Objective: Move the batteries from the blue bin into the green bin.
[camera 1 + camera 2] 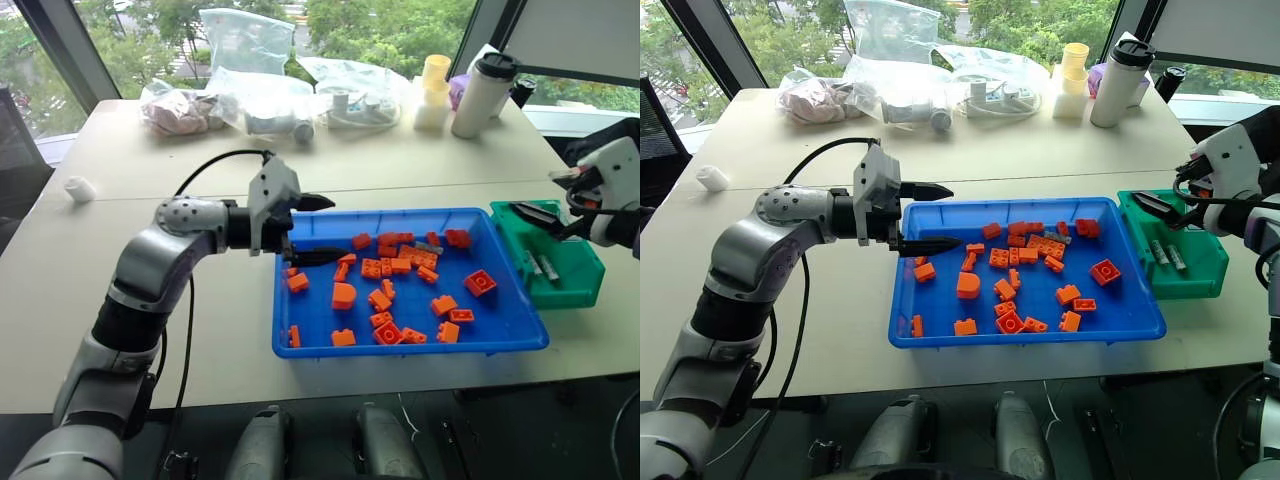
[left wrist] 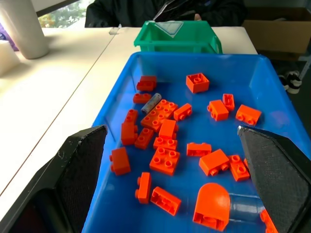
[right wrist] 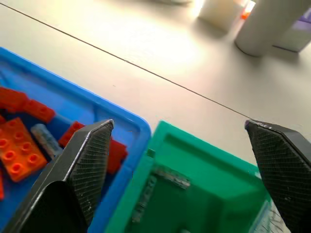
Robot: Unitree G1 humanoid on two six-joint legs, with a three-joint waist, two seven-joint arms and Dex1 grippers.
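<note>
Blue shallow plastic bin (image 1: 940,335) sits on the pale surface (image 1: 790,150), holding orange toy bricks (image 1: 1103,271) and one grey cylindrical battery (image 2: 150,103) among them. Small green plastic bin (image 1: 1200,280) beside it holds two batteries (image 1: 1167,253).

Right gripper (image 1: 1175,214): wide open, empty, over the green bin.
Left gripper (image 1: 940,217): open, empty, above the blue bin's left end; the battery lies well beyond it.

Risk: crowding bricks could make the gripper pinch a brick instead.

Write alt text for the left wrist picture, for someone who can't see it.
A blue bin full of scattered orange toy bricks, seen between the left gripper's two open black fingers. One grey battery lies among the bricks towards the far end. The green bin sits just past the blue one on a pale table.
</note>
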